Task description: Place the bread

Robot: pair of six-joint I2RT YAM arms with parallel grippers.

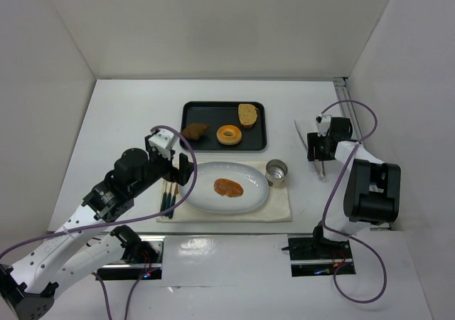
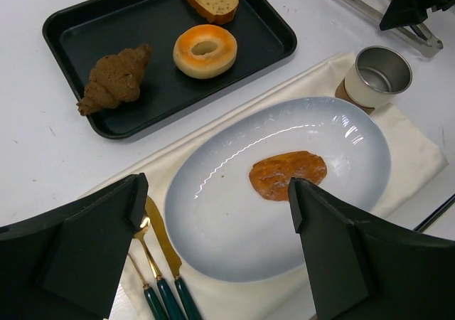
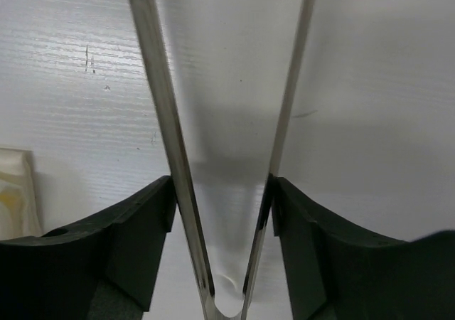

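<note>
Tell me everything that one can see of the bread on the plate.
The bread is a small, flat oval, reddish-orange-brown, with a glossy, slightly uneven surface and no hole. It looks whole. It lies flat near the middle of the pale blue oval plate, its long side running along the plate's length. Only the plate touches it.

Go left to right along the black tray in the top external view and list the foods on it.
Dark brown lumpy croissant → orange-glazed ring donut → pale tan bread slice.
</note>
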